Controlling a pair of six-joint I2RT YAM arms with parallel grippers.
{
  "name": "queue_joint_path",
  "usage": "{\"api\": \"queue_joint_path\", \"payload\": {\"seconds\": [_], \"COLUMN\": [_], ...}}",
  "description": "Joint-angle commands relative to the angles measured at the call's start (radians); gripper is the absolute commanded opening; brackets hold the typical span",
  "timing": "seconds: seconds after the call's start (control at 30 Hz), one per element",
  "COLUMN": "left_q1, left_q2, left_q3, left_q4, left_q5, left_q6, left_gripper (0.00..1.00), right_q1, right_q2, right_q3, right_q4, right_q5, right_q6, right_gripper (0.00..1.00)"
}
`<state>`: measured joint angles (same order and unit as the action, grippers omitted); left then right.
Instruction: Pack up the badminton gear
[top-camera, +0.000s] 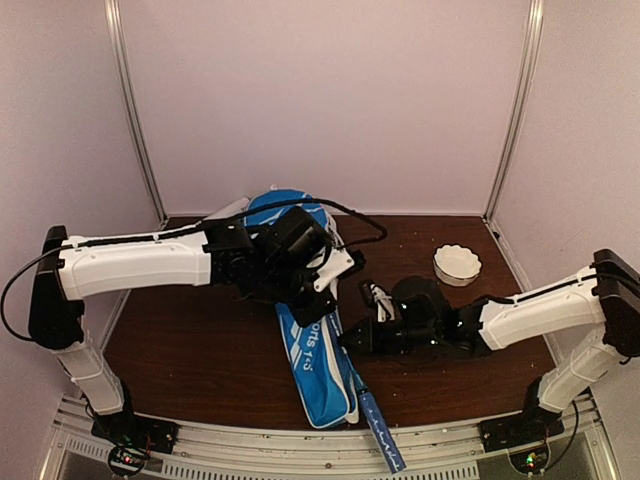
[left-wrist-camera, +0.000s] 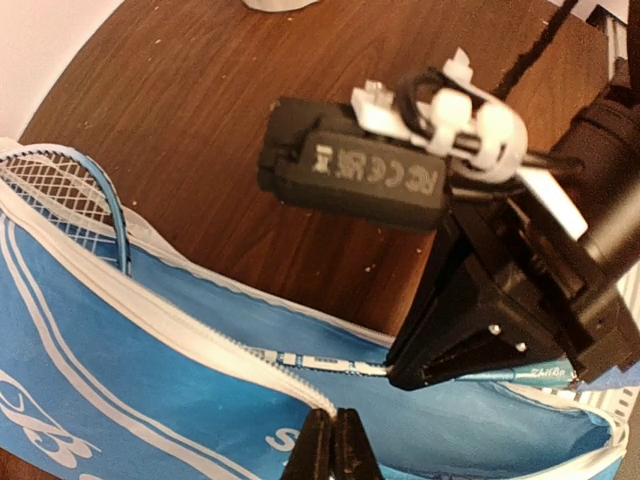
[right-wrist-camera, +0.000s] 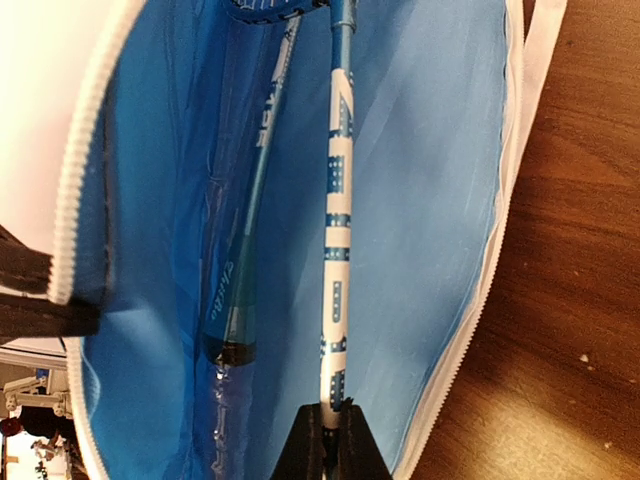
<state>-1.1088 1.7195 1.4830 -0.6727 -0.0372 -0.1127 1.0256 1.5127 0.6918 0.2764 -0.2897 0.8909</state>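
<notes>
Where the blue racket bag (right-wrist-camera: 420, 200) gapes open, one racket (right-wrist-camera: 338, 250) lies inside it. Its thin striped shaft runs straight ahead of the right gripper (right-wrist-camera: 328, 425), which is squeezed tight on the shaft. A second racket (right-wrist-camera: 240, 290) rests in the bag just left of those fingers. The left gripper (left-wrist-camera: 335, 425) has both fingers pressed together, pinching the bag's white zipper edge. A blue handle (top-camera: 384, 437) sticks out of the bag, on the near side of the right gripper. Off to that gripper's side, well apart, a white bowl (top-camera: 457, 264) sits on the brown table (top-camera: 190, 350).
</notes>
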Motion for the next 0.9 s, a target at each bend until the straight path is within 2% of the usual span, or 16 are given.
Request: {"api": "queue_joint_path", "payload": {"seconds": [0.0,0.23,0.43,0.57,0.73,0.8,0.87], "left_q1": [-0.005,0.048,0.056,0.058,0.124,0.135,0.143], "left_q2": [0.002,-0.012,0.042,0.070,0.060,0.039,0.012], "left_q3": [-0.005,-0.124,-0.123,-0.079,-0.134,-0.173,-0.202], "left_q4": [0.094,0.196,0.237,0.160,0.125,0.154,0.184], "left_q5": [0.053,0.091,0.192,0.232,0.290,0.265,0.268], "left_q6": [0.074,0.133,0.284,0.386,0.410,0.381,0.338], "left_gripper": [0.00,0.00,0.00,0.00,0.00,0.10,0.26], "right_q1": [0.010,0.008,0.003,0.002,-0.003,-0.007,-0.013], "right_q2": [-0.088,-0.027,-0.039,0.006,0.024,0.019,0.023], "right_q3": [-0.039,-0.087,-0.176,-0.159,-0.130,-0.131,-0.129], "right_q4": [0.050,0.091,0.156,0.197,0.181,0.174,0.179], "right_q5": [0.102,0.060,0.099,0.043,-0.009,-0.002,0.002], "right_q6": [-0.032,0.030,0.087,0.084,0.058,0.059,0.067], "right_gripper": [0.00,0.00,0.00,0.00,0.00,0.00,0.00]}}
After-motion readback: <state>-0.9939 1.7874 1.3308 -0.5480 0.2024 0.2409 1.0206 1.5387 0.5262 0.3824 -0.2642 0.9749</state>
